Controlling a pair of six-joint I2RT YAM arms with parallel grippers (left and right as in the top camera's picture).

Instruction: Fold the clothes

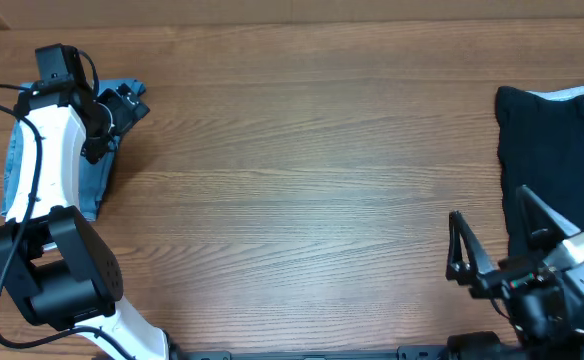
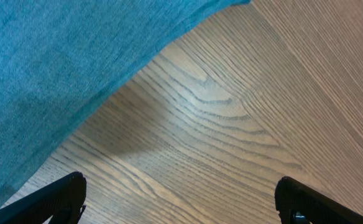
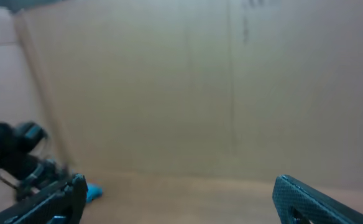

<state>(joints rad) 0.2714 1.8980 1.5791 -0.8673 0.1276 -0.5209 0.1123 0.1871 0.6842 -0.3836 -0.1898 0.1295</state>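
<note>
Brown wood-grain surface (image 1: 302, 170) spans the whole view. Large black fabric garment (image 1: 562, 150) lies just beyond and outboard of the right end effector (image 1: 492, 235), whose fingers are spread wide and hold nothing. Light blue denim jeans (image 1: 97, 180) are folded flat under and beside the left end effector (image 2: 180, 196), also fully open at the denim's edge. Contact probably none, hard to tell.

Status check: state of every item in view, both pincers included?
jeans: folded flat at left table edge, partly hidden
black garment: lying at right table edge
left pincer: open, empty, beside the jeans
right pincer: open, empty
</note>
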